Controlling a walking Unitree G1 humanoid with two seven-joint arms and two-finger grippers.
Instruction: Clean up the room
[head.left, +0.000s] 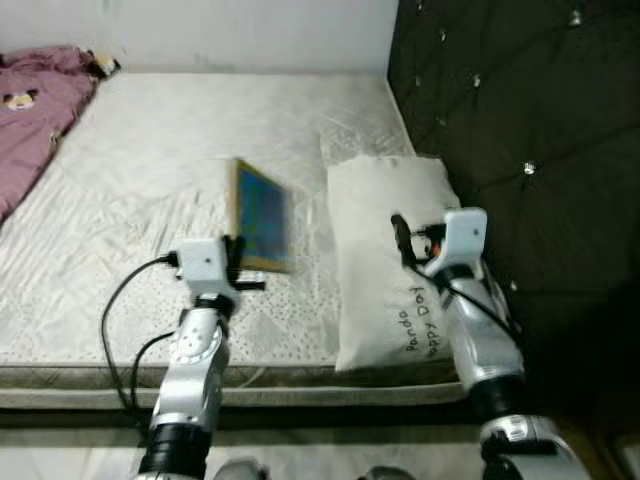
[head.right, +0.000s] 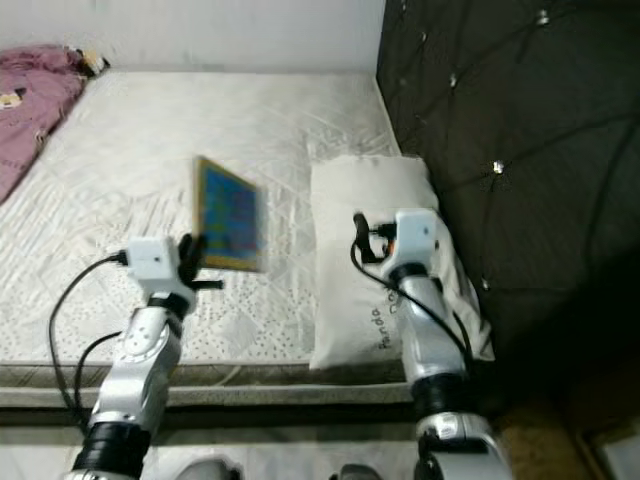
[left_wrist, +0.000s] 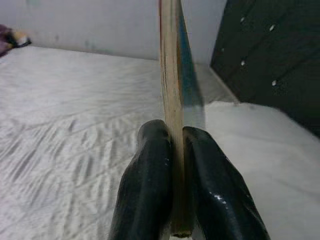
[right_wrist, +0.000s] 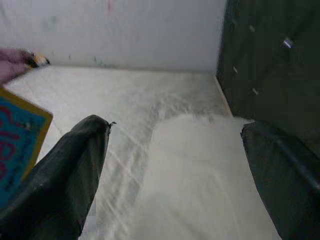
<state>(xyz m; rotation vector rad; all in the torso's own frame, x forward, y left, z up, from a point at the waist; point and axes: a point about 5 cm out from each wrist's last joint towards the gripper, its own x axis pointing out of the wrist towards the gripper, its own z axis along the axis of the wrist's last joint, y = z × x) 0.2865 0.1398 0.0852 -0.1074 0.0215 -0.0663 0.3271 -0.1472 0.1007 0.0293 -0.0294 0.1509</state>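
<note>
The left pincer (head.left: 236, 262) is clenched on the lower edge of a book (head.left: 262, 216), holding it upright above the bed (head.left: 150, 180). In the left wrist view the two black fingers (left_wrist: 150, 185) press against either side of the book's pale, yellowish edge (left_wrist: 171, 100), with the blue cover just visible on one side. From the head cameras the cover looks blue with a yellow border; it is blurred, so any printing on it cannot be read. The book is held clear of the mattress, just beside the pillow (head.left: 385, 260).

The right pincer (right_wrist: 175, 165) is released, its fingers (right_wrist: 70, 180) spread wide apart with nothing between them. It hovers over the white pillow, which lies at the head of the bed against the dark tufted headboard (head.left: 520, 130). In the right wrist view a corner of the blue book shows at the side, beyond one finger.

The pillow bears some dark lettering near its lower end; the words are small and hard to make out for certain. Its lower right part is hidden behind the right arm.

A purple blanket (head.left: 35, 105) lies bunched at the far left corner of the bed, cut off by the frame edge. A small cartoon face is printed on it.
</note>
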